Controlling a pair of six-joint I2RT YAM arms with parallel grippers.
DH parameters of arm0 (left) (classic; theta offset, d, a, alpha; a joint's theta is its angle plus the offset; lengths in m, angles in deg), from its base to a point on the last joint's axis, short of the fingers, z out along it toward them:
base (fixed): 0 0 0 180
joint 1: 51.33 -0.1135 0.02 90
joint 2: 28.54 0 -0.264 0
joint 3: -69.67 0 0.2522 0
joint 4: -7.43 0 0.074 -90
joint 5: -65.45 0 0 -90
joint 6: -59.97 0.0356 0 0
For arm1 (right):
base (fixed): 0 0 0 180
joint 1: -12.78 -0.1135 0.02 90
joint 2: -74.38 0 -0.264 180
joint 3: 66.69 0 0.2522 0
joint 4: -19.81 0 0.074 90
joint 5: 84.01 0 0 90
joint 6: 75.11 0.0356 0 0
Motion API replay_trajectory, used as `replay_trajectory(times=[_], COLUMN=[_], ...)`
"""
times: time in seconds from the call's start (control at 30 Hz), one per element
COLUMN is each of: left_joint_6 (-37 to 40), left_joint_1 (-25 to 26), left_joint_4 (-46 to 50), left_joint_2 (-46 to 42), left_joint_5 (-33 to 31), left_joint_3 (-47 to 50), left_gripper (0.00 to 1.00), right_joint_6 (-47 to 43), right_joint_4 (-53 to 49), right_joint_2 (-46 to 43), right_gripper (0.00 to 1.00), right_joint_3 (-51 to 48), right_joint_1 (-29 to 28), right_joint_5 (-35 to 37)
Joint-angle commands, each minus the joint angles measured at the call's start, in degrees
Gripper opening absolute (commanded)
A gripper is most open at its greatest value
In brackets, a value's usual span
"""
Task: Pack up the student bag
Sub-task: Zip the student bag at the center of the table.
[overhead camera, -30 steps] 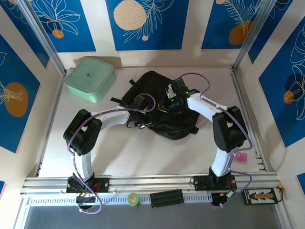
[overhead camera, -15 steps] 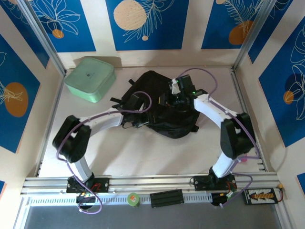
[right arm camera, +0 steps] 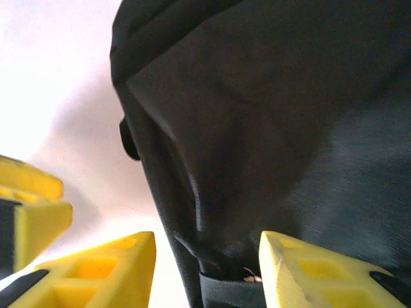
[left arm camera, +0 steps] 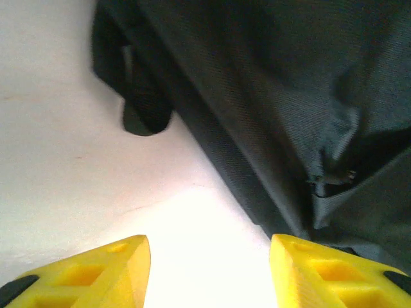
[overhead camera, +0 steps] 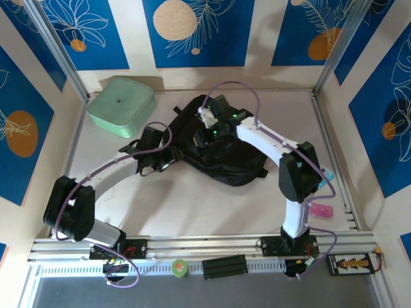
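We take this for a robot lab cell — a left arm [overhead camera: 112, 168] and a right arm [overhead camera: 264, 138] bolted to a slotted rail [overhead camera: 205, 244] at the edge of a white table [overhead camera: 192, 205], metal posts [overhead camera: 56, 52] framing blue leaf-print panels [overhead camera: 218, 38], a bare circuit board [overhead camera: 353, 263] beside the rail

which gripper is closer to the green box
Left. The left gripper sits at the left edge of the backpack, the side facing the green box; the right gripper is over the backpack, farther from it.
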Motion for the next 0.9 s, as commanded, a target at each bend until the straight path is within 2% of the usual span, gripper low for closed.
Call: replay_trajectory(times=[0.0, 0.1, 0.23, 0.4, 0.5, 0.7, 0.87], left_joint_6=[-0.9, -0.8, -0.2, -0.1, 0.0, 0.3, 0.3], left_joint_1=[-1.2, -1.7, -2.1, -2.3, -2.4, -2.4, -2.3], left_joint_4=[1.8, 1.8, 2.1, 1.9, 1.7, 1.8, 1.8], left_joint_2=[-2.2, -2.3, -1.8, -1.2, -0.8, 0.1, 0.1], left_joint_5=[-2.0, -1.8, -1.1, -0.9, -0.6, -0.1, 0.0], left_joint_3=[0.8, 1.1, 1.1, 1.0, 1.0, 0.6, 0.7], left_gripper=[0.52, 0.53, 0.53, 0.53, 0.54, 0.54, 0.53], right_joint_6=[-7.6, -11.9, -18.9, -24.0, -25.4, -25.5, -25.0], right_joint_4=[-7.3, -7.8, -9.8, -13.6, -14.7, -14.3, -13.2], right_joint_2=[4.0, 6.0, 6.6, 8.9, 9.8, 8.9, 8.4], right_gripper=[0.48, 0.56, 0.65, 0.66, 0.62, 0.41, 0.3], right_joint_3=[4.6, 5.4, 6.4, 8.4, 8.8, 8.5, 7.3], right_joint_1=[-2.4, -3.7, -3.3, -3.4, -3.4, -2.5, -1.8], right_joint_5=[2.9, 5.8, 0.6, 3.8, 4.7, 4.8, 5.7])
